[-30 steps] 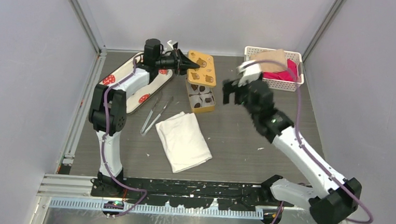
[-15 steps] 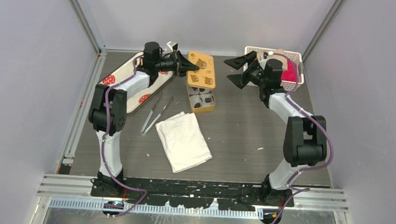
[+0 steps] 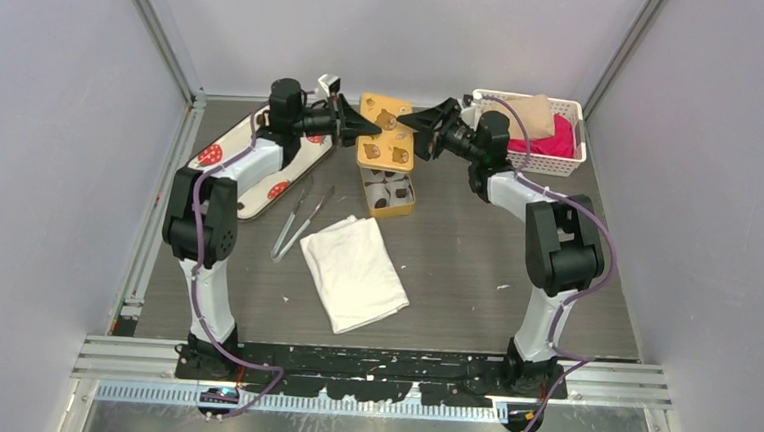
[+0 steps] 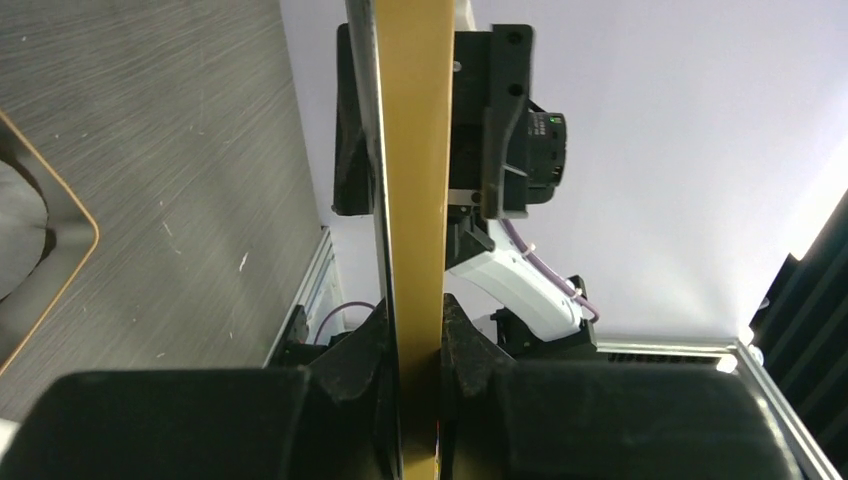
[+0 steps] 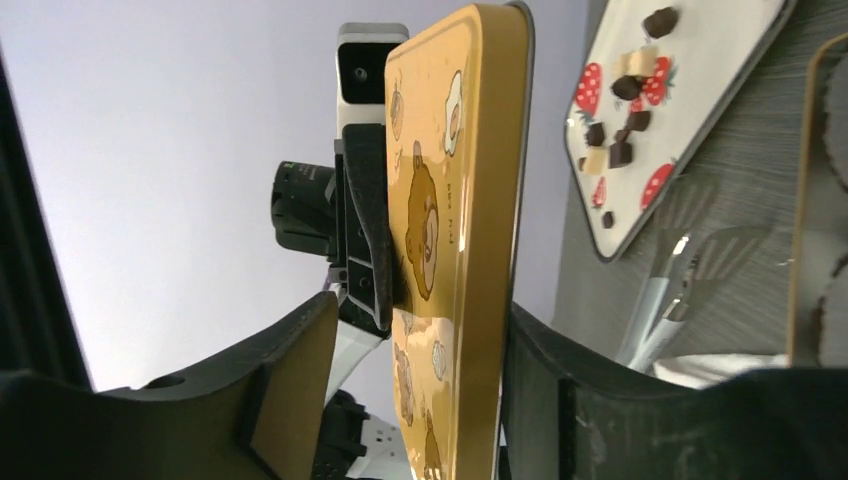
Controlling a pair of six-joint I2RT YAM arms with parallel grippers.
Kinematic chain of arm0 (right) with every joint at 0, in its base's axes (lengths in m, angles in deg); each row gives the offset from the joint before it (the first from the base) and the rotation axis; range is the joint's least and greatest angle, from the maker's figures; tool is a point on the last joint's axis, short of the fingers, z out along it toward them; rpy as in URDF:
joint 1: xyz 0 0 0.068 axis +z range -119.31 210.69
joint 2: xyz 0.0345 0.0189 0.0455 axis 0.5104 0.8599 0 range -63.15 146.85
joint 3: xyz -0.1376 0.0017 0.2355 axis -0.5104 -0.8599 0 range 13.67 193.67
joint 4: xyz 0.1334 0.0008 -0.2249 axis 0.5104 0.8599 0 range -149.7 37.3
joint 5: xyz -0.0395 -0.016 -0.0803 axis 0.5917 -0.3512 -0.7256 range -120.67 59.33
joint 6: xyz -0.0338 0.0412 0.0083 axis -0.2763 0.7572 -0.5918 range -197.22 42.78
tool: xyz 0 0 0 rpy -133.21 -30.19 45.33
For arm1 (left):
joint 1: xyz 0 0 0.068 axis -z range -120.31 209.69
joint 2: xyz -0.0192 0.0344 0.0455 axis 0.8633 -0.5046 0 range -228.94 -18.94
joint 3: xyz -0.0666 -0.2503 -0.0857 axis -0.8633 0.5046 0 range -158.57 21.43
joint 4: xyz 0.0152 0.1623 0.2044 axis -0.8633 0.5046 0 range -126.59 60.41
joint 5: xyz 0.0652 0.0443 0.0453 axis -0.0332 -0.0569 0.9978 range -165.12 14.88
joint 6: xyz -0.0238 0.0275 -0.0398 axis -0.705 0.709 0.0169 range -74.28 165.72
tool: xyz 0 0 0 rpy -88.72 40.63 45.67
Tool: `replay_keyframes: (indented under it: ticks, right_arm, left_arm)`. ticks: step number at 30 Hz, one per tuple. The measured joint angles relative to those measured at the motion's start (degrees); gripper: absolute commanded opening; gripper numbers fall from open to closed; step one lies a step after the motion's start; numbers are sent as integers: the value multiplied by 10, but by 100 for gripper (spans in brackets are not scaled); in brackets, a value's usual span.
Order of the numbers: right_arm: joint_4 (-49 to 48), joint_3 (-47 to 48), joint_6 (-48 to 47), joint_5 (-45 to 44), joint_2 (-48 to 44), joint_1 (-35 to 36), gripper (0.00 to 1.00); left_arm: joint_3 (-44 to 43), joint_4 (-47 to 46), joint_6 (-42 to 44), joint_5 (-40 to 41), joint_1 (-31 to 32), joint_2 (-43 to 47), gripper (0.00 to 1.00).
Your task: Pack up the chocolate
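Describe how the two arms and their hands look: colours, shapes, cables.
The left arm and right arm match: white shells on the links, chunky black joint housings, black bases. A purple cable runs loosely along each. The left hand and right hand are black, each with two broad fingers tapering to points. A small pale camera block sits on the left wrist.

Small dark-brown chocolate lumps, a few paler, lie loose and scattered on the white strawberry-print tray, which I see lying on the counter to my left.
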Motion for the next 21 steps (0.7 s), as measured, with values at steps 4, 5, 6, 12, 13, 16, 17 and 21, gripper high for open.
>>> replay_keyframes:
  ticks: [4, 5, 6, 12, 13, 16, 17, 21]
  right_arm:
    - [-76, -4, 56, 9, 19, 0, 45]
    - [-93, -7, 68, 9, 24, 0, 44]
    - [-108, -11, 78, 10, 28, 0, 44]
    - [-141, -20, 104, 18, 30, 3, 37]
    - [-146, -20, 106, 21, 30, 3, 33]
    - [-150, -20, 113, 25, 30, 7, 21]
    - [-153, -20, 117, 27, 30, 9, 17]
    - [-182, -20, 141, 28, 36, 10, 3]
  left_arm:
    - [1, -15, 0, 0, -2, 12, 0]
    - [1, -17, 0, 0, -2, 12, 0]
    - [2, -17, 0, 0, -2, 12, 0]
    - [5, -18, 0, -3, -2, 12, 1]
    - [5, -18, -1, -4, -2, 12, 2]
    - [5, -23, -2, -8, -3, 12, 2]
    - [5, -26, -2, -9, -3, 12, 2]
    - [5, -31, -3, -13, -5, 13, 11]
